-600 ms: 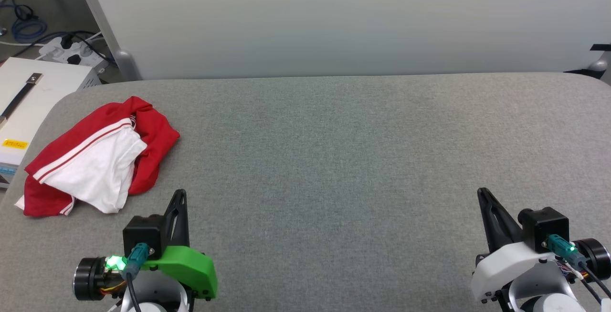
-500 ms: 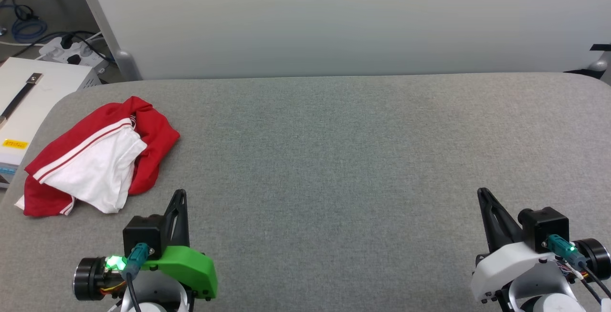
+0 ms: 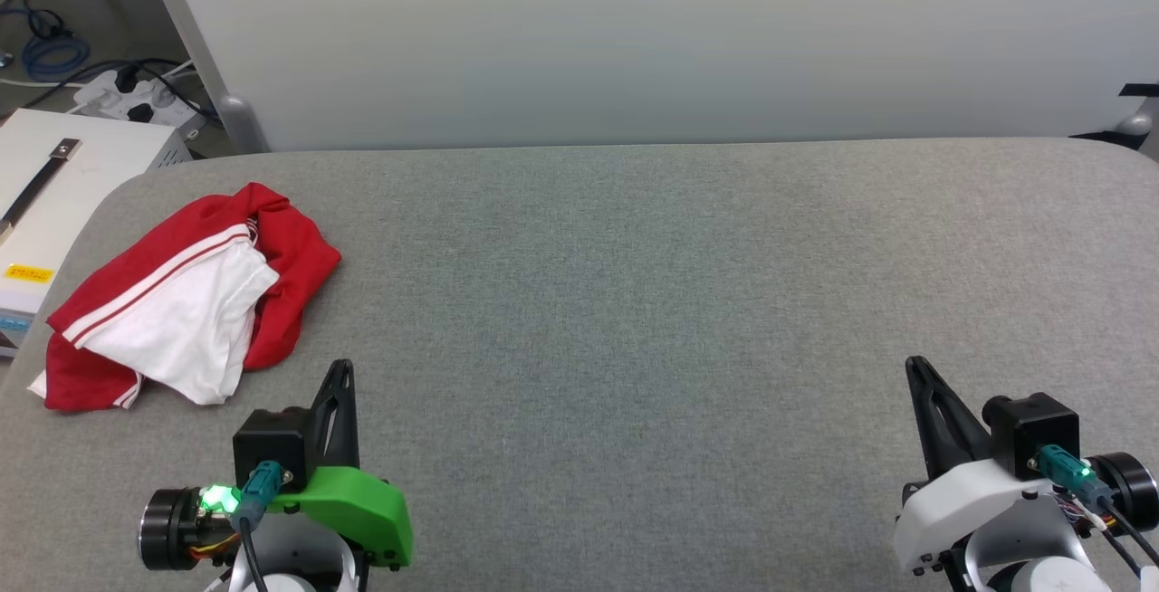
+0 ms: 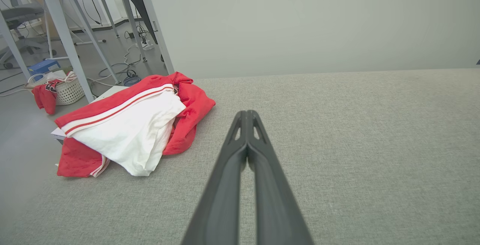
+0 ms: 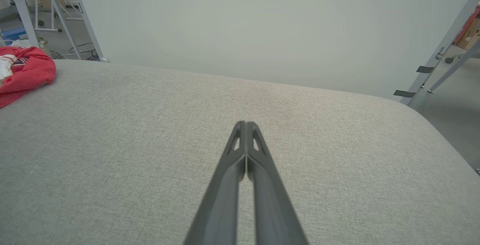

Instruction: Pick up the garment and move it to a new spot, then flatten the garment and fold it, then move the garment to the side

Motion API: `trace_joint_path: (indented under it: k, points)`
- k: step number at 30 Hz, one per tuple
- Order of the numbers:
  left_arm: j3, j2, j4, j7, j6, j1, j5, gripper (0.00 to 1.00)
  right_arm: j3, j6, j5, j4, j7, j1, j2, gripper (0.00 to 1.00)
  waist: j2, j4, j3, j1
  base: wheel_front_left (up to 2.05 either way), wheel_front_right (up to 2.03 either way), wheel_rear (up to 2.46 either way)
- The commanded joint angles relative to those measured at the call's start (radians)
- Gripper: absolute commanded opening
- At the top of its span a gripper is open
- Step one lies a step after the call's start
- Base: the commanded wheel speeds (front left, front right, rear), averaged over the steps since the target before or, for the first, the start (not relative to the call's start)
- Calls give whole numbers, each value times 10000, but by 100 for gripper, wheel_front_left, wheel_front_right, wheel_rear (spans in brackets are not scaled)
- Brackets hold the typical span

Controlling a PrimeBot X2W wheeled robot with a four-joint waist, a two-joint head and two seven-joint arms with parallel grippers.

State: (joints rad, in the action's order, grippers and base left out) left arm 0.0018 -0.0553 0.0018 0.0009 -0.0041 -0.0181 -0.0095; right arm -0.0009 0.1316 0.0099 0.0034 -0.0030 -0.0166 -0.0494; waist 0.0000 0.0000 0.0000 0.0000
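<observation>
The garment (image 3: 186,298) lies crumpled at the left end of the grey table (image 3: 634,302), red cloth bunched around a white sleeve with striped trim. The left wrist view has the garment (image 4: 131,125) ahead and to the left; the right wrist view catches the garment (image 5: 22,74) at its far left edge. My left gripper (image 3: 342,367) hovers near the front edge, just right of the garment, fingers pressed together and holding nothing. The same left gripper (image 4: 246,113) points over bare cloth. My right gripper (image 3: 914,364) sits at the lower right, shut and empty, as the right gripper (image 5: 245,124) also shows.
A pale wall panel (image 3: 634,40) stands behind the table. Left of the table sit a white box (image 3: 45,185), a power strip (image 3: 136,99) and cables on the floor. A white basket (image 4: 69,89) with red cloth stands on the floor. Metal frame legs (image 5: 435,59) rise at the right.
</observation>
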Motion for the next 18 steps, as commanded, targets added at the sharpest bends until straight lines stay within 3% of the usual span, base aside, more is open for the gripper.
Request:
trace_joint_path:
  k: [1,6,7,18]
  points:
    - [-18,51,-18,-9,41,181,95,0,9,-9,-99,-34,30,166,-8,0,0,0,0,0,0,0,0]
    - [-18,51,-18,-9,41,181,95,0,9,-9,-99,-34,30,166,-8,0,0,0,0,0,0,0,0]
    - [2,0,0,0,0,0,0,100,0,0,0,0,0,0,0,100,0,0,0,0,0,0,0]
    - [22,1,202,-230,-33,14,-286,100,-160,-1,184,135,-227,51,3,100,0,6,22,0,0,0,0]
